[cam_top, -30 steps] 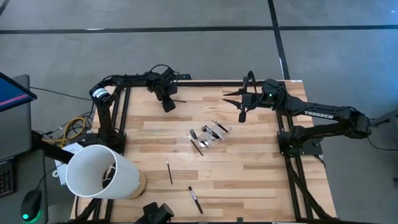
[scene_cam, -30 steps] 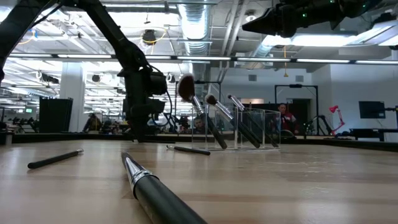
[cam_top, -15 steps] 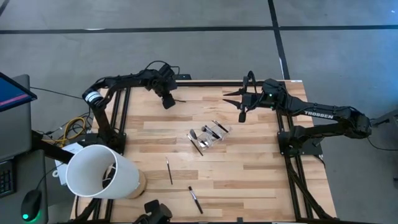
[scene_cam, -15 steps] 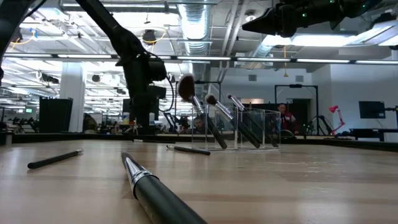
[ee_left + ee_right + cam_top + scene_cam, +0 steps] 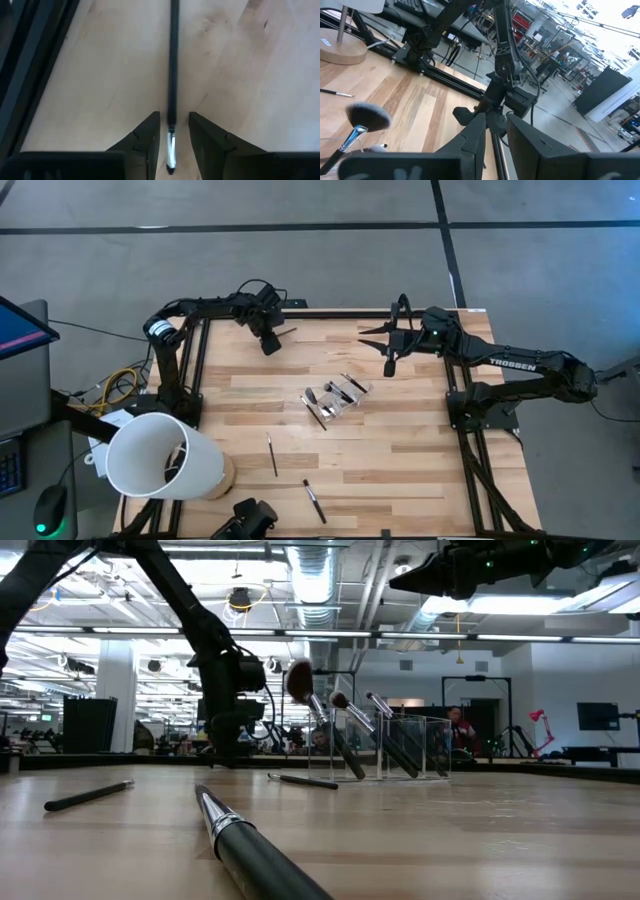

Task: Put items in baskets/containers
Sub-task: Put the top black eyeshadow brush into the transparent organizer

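Pencil stick (image 5: 173, 65) lying between my left claw's part-open fingers at tabletop's eleven o'clock.
Light, stiff, slippery; fingers either side near one end.

Bright, even light falls from ceiling strips (image 5: 300, 635) overhead, leaving only faint shadows on the table (image 5: 400, 440). Low down, the nearest brush (image 5: 255, 855) blurs badly. White glare washes the hall windows (image 5: 600, 20) beyond.
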### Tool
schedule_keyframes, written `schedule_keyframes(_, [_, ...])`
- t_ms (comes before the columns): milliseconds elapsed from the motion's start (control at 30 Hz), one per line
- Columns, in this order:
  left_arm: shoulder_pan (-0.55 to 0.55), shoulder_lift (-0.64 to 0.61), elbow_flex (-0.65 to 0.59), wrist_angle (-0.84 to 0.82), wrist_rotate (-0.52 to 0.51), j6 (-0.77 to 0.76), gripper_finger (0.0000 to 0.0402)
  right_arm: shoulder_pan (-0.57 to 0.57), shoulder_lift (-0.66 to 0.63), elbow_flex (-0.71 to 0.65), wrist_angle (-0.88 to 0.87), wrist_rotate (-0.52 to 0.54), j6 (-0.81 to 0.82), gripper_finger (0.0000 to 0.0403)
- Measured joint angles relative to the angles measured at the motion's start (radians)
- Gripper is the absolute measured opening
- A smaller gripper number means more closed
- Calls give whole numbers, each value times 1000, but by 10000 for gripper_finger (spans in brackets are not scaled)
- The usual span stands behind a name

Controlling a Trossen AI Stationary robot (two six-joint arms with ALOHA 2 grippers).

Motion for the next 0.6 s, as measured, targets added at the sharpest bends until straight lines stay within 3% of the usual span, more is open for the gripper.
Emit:
schedule_keyframes(333, [-8, 5, -1, 1, -8, -28, 93, -2, 0, 0, -7, 0, 0, 71])
schedule_keyframes(600, [-13, 9, -42, 20, -29, -31, 16, -2, 0, 0, -7, 0, 1, 71])
